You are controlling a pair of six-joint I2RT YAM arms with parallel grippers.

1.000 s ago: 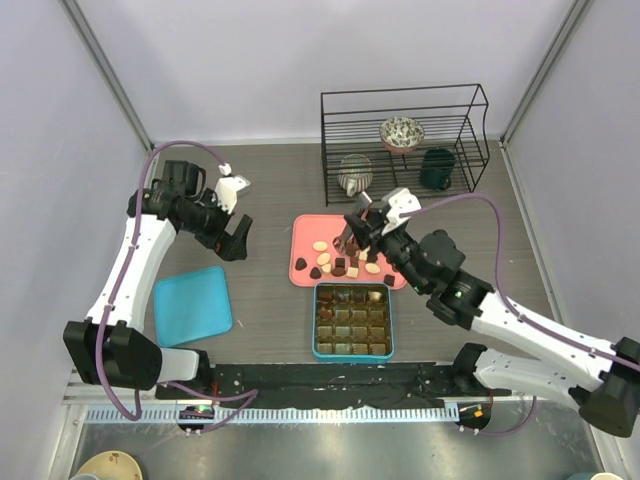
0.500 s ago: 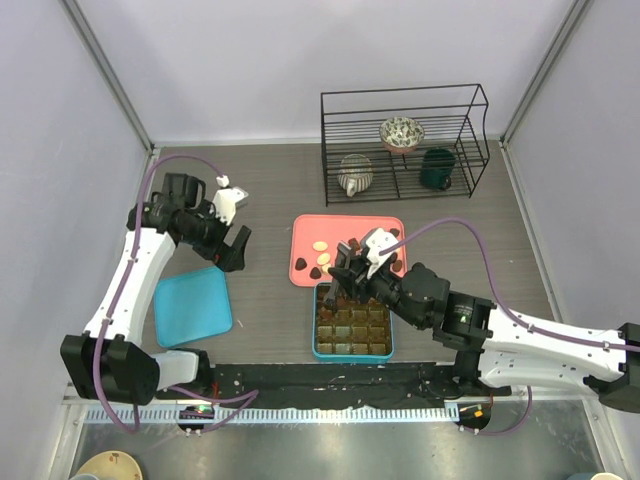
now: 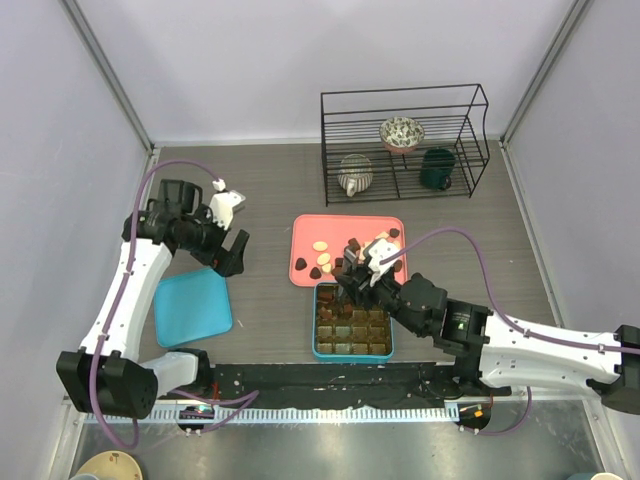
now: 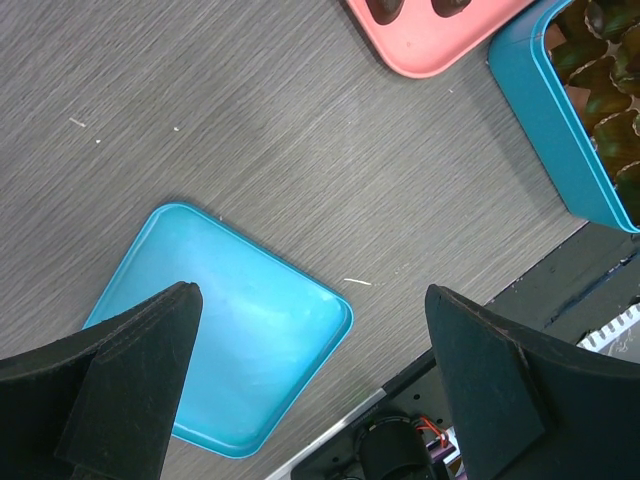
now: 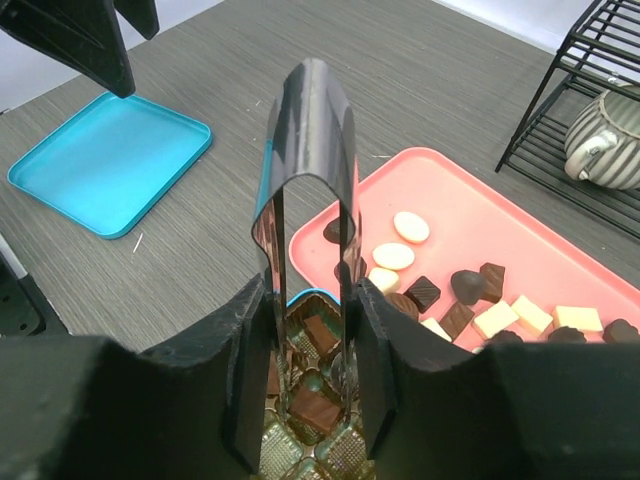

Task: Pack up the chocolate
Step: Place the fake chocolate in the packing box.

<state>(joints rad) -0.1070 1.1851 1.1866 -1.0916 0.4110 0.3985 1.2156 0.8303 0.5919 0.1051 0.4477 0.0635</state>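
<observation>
Top view: the right arm (image 3: 530, 335) leans over the square teal box (image 3: 315, 325), likely to seat a piece. Small brown and cream chocolates (image 3: 322, 262) lie on the pink plastic tray (image 3: 303, 232) just above, on a grey wood-grain bench (image 3: 270, 200) between pale walls (image 3: 250, 70). Left wrist: the left jaws gape wide over the flat teal lid (image 4: 230, 340). Right wrist: the right jaws clamp shiny bent steel tongs (image 5: 310, 120), tips down in the box

Bare table (image 3: 265, 200) ran between teal lid (image 3: 192, 305) and pink tray (image 3: 345, 232), making a passable lane. Left gripper (image 3: 232, 255) hung over the lane's near end, by the lid's corner, jaws spread wide. Wire rack (image 3: 404, 140) walled the far right, just behind the tray. Right gripper (image 3: 362, 285), clamped on metal tongs (image 5: 305, 150), stood over the teal box's (image 3: 352, 352) far rim and blocked entry from the tray side. Chocolate (image 3: 320, 246) crowded the tray's near edge. Right arm (image 3: 520, 335) crossed the table right of the box.
</observation>
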